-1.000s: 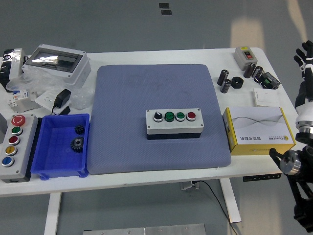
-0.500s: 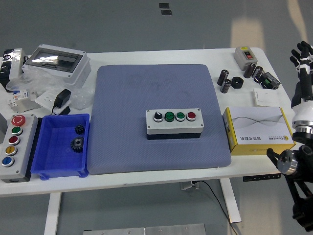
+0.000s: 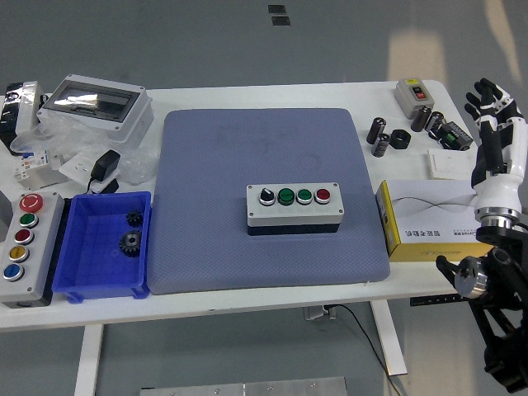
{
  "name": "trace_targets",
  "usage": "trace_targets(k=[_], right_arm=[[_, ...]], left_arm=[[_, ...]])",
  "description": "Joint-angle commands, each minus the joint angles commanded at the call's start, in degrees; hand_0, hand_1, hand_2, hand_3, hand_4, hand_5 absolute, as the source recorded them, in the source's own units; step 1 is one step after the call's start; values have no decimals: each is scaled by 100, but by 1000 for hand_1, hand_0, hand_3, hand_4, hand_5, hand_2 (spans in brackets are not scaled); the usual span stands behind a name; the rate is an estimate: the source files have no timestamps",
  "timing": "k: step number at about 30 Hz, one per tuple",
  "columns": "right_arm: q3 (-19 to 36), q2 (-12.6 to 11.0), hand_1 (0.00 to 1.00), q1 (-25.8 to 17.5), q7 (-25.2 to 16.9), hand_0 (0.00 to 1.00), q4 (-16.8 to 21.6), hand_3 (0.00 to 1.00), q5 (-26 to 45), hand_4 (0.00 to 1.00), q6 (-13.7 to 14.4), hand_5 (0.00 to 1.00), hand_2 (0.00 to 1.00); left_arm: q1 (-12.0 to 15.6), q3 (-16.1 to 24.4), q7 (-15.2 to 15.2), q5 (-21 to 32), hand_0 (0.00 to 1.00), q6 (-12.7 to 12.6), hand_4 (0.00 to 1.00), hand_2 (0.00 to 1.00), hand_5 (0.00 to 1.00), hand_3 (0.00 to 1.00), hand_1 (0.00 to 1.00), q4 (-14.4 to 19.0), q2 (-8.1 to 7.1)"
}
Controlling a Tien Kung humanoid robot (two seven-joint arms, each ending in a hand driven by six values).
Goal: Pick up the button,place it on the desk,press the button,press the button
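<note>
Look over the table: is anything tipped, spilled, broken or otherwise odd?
Nothing looks damaged or spilled. The button box sits square and upright on the blue mat. The far left corner is cluttered with a clear-lidded enclosure and plastic bags, but nothing is overturned. The right hand is raised, open.

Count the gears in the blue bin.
2. Both gears lie in the blue bin at the table's front left: a smaller gear near the bin's back right, a larger gear just in front of it.

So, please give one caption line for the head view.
Four-button control box sits on blue mat; right hand open at table's right edge.
</note>
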State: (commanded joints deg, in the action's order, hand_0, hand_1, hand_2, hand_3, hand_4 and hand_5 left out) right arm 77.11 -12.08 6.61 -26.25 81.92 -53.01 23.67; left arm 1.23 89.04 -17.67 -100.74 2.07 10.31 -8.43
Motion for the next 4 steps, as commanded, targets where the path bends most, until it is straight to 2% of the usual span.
trace_targets(k=[4], right_arm=[[-100,50,752,-17,30,815,-49,710,-14,711,-5,585,771]], left_arm=[[83,-139,-15,258,638,-39,603,540,126,588,587,0,11]])
